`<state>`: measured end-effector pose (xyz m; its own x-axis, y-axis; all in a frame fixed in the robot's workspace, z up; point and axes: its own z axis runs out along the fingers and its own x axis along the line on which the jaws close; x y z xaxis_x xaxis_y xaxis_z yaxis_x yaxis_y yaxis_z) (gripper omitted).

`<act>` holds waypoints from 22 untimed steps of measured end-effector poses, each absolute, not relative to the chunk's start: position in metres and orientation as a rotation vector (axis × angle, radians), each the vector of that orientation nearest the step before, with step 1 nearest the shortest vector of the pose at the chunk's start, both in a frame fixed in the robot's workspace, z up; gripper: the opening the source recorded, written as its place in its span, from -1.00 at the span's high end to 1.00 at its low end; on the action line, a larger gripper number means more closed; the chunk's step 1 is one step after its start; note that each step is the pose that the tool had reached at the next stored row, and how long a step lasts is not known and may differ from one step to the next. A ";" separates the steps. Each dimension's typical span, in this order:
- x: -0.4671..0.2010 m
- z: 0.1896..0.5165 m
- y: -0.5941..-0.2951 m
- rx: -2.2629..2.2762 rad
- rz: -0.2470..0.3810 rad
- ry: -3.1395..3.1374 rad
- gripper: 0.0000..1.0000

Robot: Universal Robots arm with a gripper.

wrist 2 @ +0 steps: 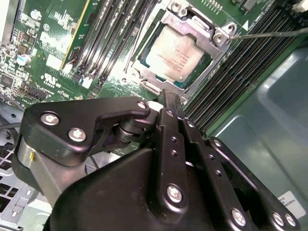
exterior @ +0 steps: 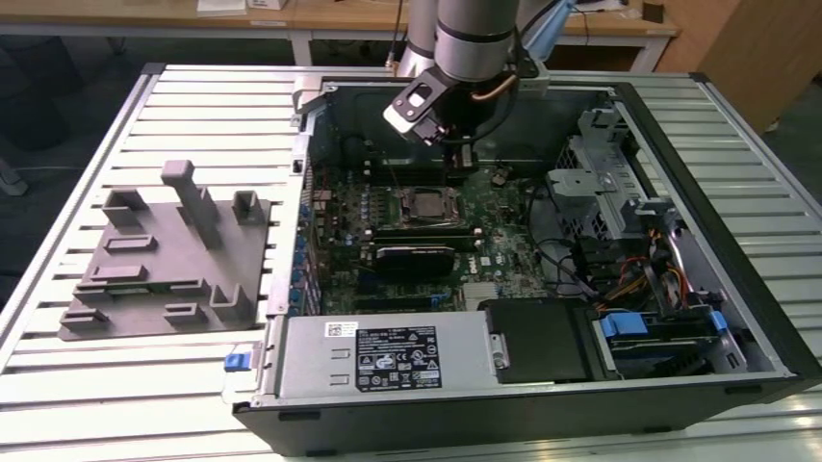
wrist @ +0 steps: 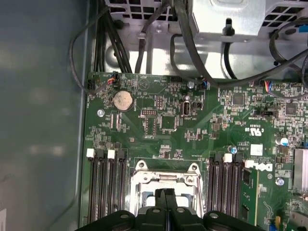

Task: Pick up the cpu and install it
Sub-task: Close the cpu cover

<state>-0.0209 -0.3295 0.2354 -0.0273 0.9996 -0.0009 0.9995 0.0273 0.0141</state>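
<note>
Claw (wrist 2: pixel 169 97) closed together, empty, near cpu (wrist 2: pixel 180 53) seated in socket (wrist 2: pixel 192 20), lid print faint

Shiny silver-grey square cpu (wrist 2: pixel 179 54) lay seated in the metal socket frame (wrist 2: pixel 219 36) on the green motherboard (wrist 2: pixel 53 43).
The black metal gripper (wrist 2: pixel 169 98) hung just beside it, its fingers pressed together and empty.

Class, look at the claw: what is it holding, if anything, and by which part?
Nothing: the claw is shut empty, and the chip lies in its socket.
</note>
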 end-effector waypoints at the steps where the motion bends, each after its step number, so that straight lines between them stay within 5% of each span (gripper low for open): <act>1: -0.022 0.235 -0.330 2.184 0.015 2.244 0.79; 22: -0.048 0.229 -0.330 2.184 0.015 2.244 0.79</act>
